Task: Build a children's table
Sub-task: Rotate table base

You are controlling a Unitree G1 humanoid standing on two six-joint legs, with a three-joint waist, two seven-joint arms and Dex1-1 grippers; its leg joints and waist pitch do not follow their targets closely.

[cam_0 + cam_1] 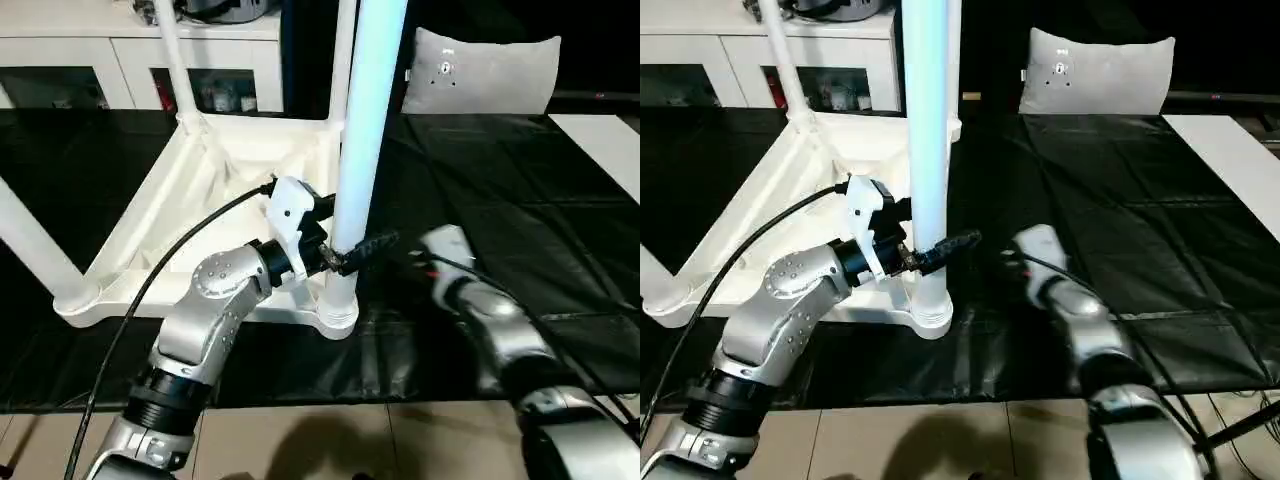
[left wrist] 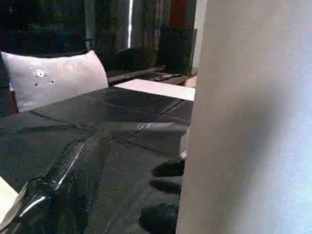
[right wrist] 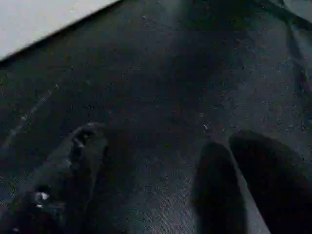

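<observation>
The children's table lies upside down on the black cover, its white tabletop [image 1: 190, 215] ribbed side up. Legs stand in its corner sockets: near right [image 1: 368, 100], near left [image 1: 25, 240], far left [image 1: 172, 60] and far right [image 1: 345, 50]. My left gripper [image 1: 358, 240] is open low around the near right leg. One black finger [image 1: 372, 244] passes in front of the leg with a gap to it, and the other is hidden behind. My right gripper [image 3: 151, 146] hovers open over the bare cover just right of that leg, holding nothing.
A grey pillow [image 1: 480, 70] leans at the back of the black cover [image 1: 500, 180]. A white cabinet [image 1: 120, 60] stands behind the table. A white panel [image 1: 600, 135] lies at the far right. A black cable [image 1: 150, 280] runs along my left arm.
</observation>
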